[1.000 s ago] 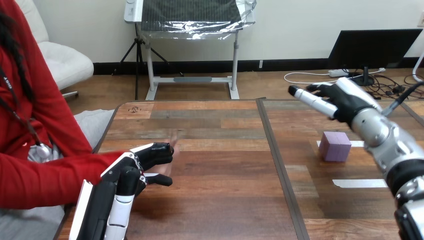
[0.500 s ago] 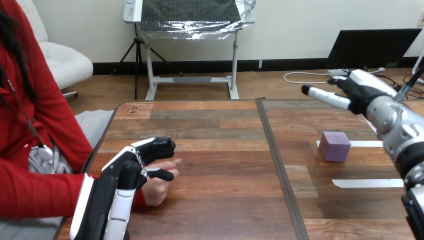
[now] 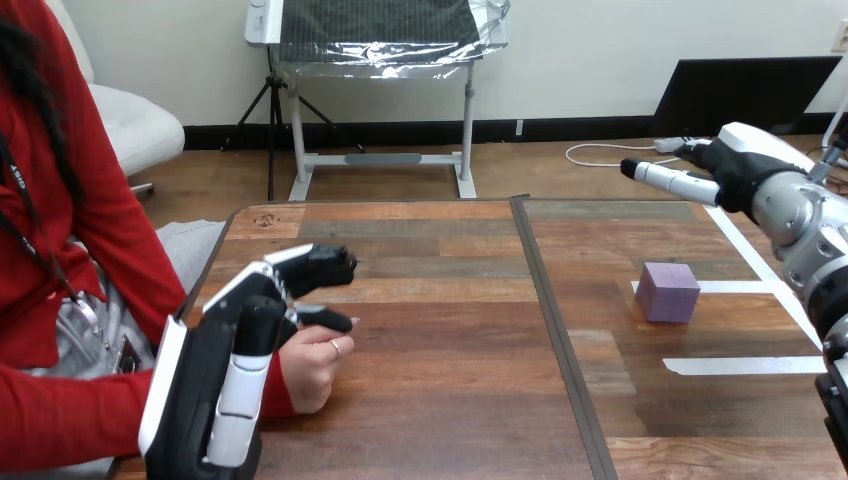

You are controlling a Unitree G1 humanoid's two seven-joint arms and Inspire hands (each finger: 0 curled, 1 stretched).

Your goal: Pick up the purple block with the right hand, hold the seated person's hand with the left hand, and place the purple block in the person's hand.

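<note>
Purple block (image 3: 669, 291) sits on the right half of the table (image 3: 450, 400), against one white tape strip (image 3: 745, 287); a second strip (image 3: 735, 366) lies nearer the robot. Block is roughly cubic, so there is no long axis to align with.

Right hand (image 3: 730, 168) hangs above the table's far side, fingers straight, empty, pointing left. Block lies lower, toward the robot and slightly left of it. Judgement: the reach goes down and inward.

Left hand (image 3: 255, 330) is well apart from the block, over the person's hand (image 3: 305, 370); it grips nothing.

No writing legible on the block.
</note>
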